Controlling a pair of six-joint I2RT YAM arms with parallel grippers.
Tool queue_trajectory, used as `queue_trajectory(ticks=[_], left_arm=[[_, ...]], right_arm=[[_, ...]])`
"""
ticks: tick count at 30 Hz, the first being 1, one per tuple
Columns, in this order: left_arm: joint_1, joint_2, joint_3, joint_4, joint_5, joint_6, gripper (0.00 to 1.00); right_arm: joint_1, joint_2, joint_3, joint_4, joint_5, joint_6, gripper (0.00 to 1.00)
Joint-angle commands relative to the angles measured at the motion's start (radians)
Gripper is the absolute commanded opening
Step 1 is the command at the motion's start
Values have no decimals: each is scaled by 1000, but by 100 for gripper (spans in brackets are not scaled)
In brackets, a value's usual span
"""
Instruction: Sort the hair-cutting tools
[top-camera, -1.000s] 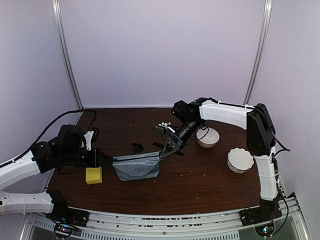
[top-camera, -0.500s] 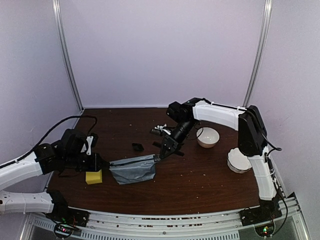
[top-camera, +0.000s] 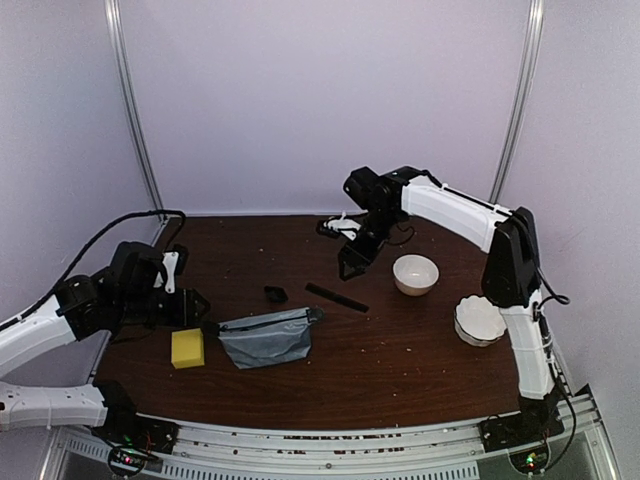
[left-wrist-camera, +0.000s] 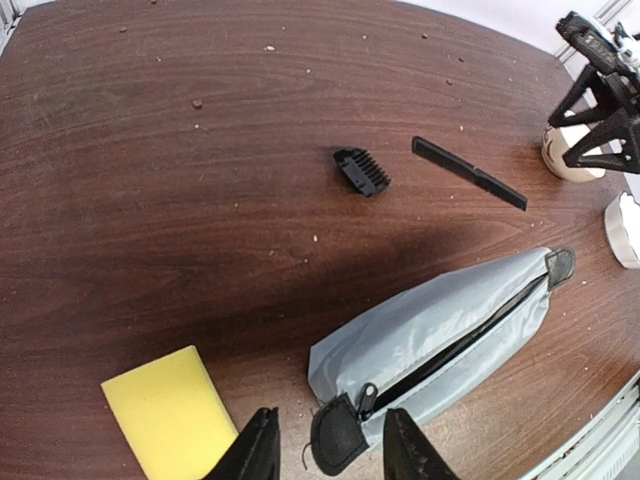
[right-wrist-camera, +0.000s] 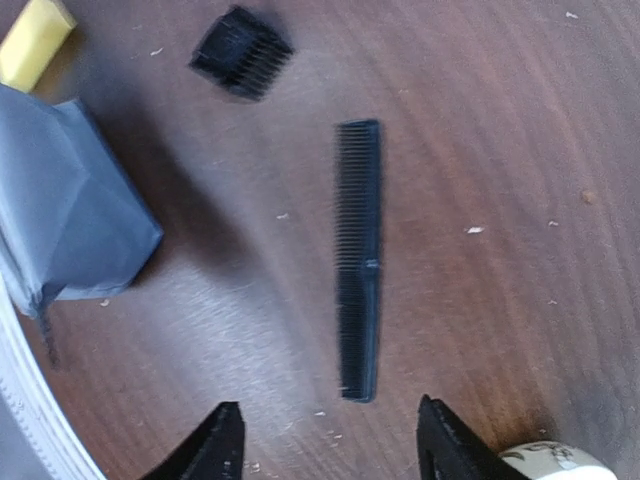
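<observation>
A slim black comb (top-camera: 336, 297) (right-wrist-camera: 359, 260) lies on the brown table (top-camera: 400, 370), with a tiny black attachment (top-camera: 275, 294) (left-wrist-camera: 361, 170) to its left. My right gripper (top-camera: 353, 267) (right-wrist-camera: 330, 448) hangs open above the comb's near end and touches nothing. The grey zip pouch (top-camera: 267, 337) (left-wrist-camera: 440, 330) lies flat with its zip partly open. Low at the pouch's left end, my left gripper (top-camera: 190, 306) (left-wrist-camera: 330, 452) is open. The pouch's black end tab (left-wrist-camera: 340, 435) lies loose between its fingers.
A yellow sponge (top-camera: 187, 348) (left-wrist-camera: 165, 420) sits just left of the pouch, beside my left fingers. Two white bowls (top-camera: 415, 273) (top-camera: 480, 320) stand at the right. A black cable (top-camera: 110, 245) loops over the table's left edge.
Both grippers have opened and let go of the pouch's ends. The pouch now rests flat, and my right arm has lifted away toward the back.
</observation>
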Motion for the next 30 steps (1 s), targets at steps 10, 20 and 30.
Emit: queue_trajectory(ticks=[10,20,30], left_arm=[[7,-15,-37,149,41,6,39],[7,-27,-40,124,34,-10,39],[7,9,13,90,16,17,39]], right_arm=[[-16,245,224,26,25,119,100],[-57,318,204,99,-211,298,100],[-47,313,105,96,-341,328,100]])
